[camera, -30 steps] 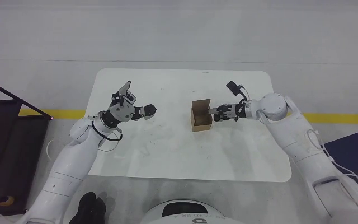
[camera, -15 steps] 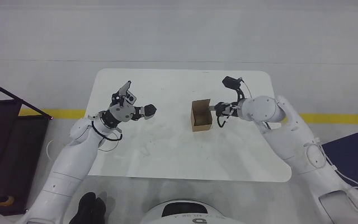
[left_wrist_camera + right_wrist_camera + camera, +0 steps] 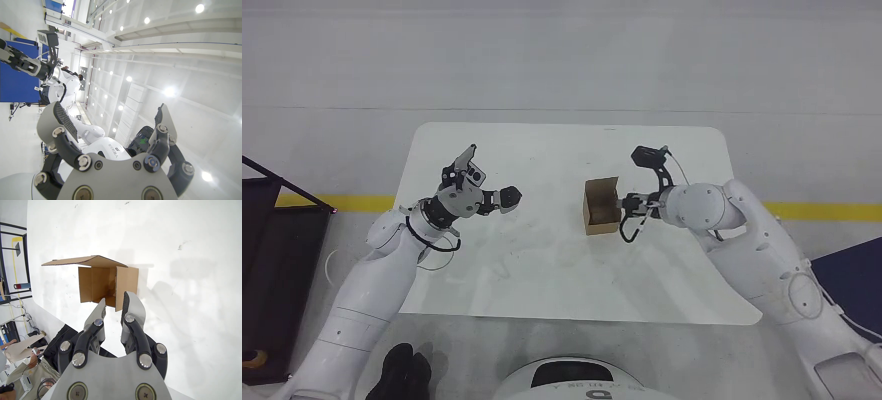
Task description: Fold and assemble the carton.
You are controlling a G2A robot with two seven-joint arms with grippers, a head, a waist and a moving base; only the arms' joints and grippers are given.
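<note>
A small brown carton (image 3: 601, 206) stands on the white table (image 3: 542, 270), slightly right of the middle. In the right wrist view the carton (image 3: 102, 283) stands upright with its open end facing up. One long flap sticks out sideways and a side flap (image 3: 126, 285) stands ajar. The right gripper (image 3: 626, 211) is open with a narrow gap, and its fingertips sit at the edge of that side flap. My left gripper (image 3: 488, 180) hangs over the table's left part, open wide, empty and pointing at the ceiling (image 3: 109, 108).
A black rack (image 3: 267, 215) stands off the table's left side. A yellow line (image 3: 832, 211) runs along the floor under the table. Bare tabletop lies between the two arms and along the front edge.
The right arm has swung its wrist round and drawn its elbow in, keeping the gripper at the carton's right side. The carton and the left arm have stayed put.
</note>
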